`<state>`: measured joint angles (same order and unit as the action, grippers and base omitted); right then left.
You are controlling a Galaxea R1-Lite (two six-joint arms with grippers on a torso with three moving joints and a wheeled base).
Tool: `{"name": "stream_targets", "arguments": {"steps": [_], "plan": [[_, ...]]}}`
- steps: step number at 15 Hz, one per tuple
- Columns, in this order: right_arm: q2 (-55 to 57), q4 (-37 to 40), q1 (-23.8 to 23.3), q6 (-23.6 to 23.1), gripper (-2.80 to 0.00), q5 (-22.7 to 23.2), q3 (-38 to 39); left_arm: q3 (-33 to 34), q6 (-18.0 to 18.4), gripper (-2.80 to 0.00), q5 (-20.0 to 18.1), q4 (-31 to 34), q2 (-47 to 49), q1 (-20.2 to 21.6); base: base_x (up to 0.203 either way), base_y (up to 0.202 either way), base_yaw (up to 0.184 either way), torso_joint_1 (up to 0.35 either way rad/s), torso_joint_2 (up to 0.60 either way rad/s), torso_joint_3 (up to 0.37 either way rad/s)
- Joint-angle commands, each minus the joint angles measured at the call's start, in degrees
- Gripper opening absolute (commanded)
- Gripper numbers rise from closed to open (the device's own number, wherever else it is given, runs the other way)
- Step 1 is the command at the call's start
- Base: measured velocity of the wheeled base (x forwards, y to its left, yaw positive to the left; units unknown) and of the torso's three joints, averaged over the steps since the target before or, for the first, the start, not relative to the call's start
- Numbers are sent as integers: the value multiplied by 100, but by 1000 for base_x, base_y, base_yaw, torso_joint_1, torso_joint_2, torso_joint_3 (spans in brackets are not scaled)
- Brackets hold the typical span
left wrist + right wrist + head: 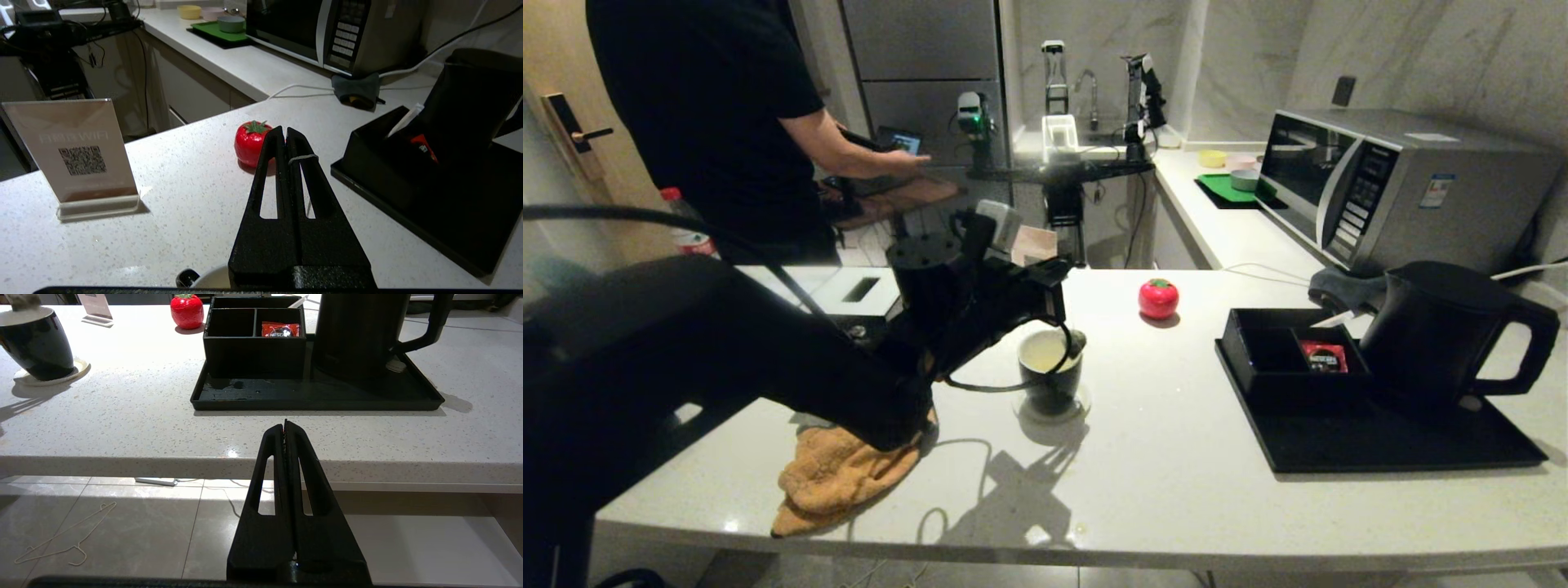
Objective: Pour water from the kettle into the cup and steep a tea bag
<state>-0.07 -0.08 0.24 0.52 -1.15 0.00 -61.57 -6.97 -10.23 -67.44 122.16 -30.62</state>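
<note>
The cup (pixel 1049 376), black outside and white inside, stands on a clear coaster mid-counter, holding pale yellowish water (pixel 1041 353). My left gripper (pixel 1066 322) hovers right over its rim, shut, with the thin string (pixel 302 157) looped over one finger. In the right wrist view the greyish tea bag (pixel 20 300) shows just above the rim of the cup (pixel 39 347). The black kettle (pixel 1445 335) stands upright on the black tray (pixel 1380 445) at the right. My right gripper (pixel 285 424) is shut and empty, below and in front of the counter's front edge.
A red tomato-shaped ornament (pixel 1158 298) sits behind the cup. A black divided box (pixel 1290 359) with a red sachet is on the tray. An orange cloth (pixel 841 478) lies under my left arm. A sign stand (pixel 73 151), a microwave (pixel 1388 188) and a person (pixel 711 106) stand behind.
</note>
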Motion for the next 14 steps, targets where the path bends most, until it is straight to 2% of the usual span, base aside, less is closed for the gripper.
{"name": "stream_targets", "arguments": {"steps": [1,9,14], "plan": [[7,-1,2,1,-280,0,0,-13,-6,-280,-8,-41,-179,65,0,0,0,0,0,0],[7,-1,2,1,-280,0,0,24,-6,-280,-6,18,-927,202,0,0,0,0,0,0],[7,-1,2,1,-280,0,0,6,3,-280,-6,176,-1390,468,0,0,0,0,0,0]]}}
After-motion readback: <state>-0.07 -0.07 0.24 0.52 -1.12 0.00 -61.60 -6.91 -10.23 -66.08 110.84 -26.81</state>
